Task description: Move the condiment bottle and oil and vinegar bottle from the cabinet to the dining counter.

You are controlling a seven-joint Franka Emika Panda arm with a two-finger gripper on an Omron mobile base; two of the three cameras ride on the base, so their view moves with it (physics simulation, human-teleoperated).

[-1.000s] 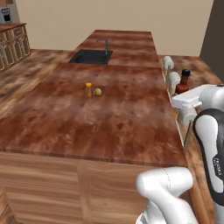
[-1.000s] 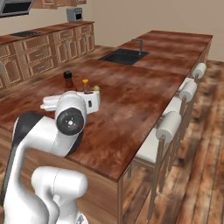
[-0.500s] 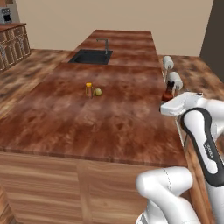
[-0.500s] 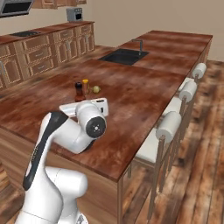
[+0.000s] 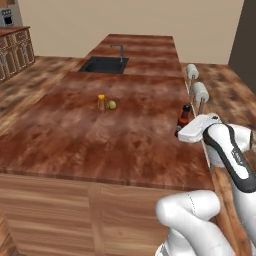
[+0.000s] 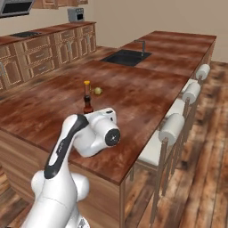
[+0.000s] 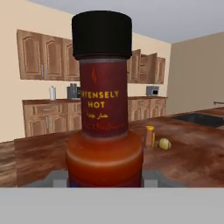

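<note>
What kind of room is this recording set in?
A rendered home kitchen, most likely. A long wooden island holds a black sink with a faucet, cushioned stools line one side, and wooden cabinets run along the far wall.

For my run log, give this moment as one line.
tool: shut on hot sauce bottle | bottle: upright, over island counter | stage: placing

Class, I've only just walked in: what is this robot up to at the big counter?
The white robot arm's gripper is shut on a small dark red-brown hot-sauce bottle and holds it upright over the glossy reddish-brown island counter. Whether the bottle's base touches the top cannot be told. Further in, a short orange-yellow jar and a small yellow-green round thing sit together.
</note>
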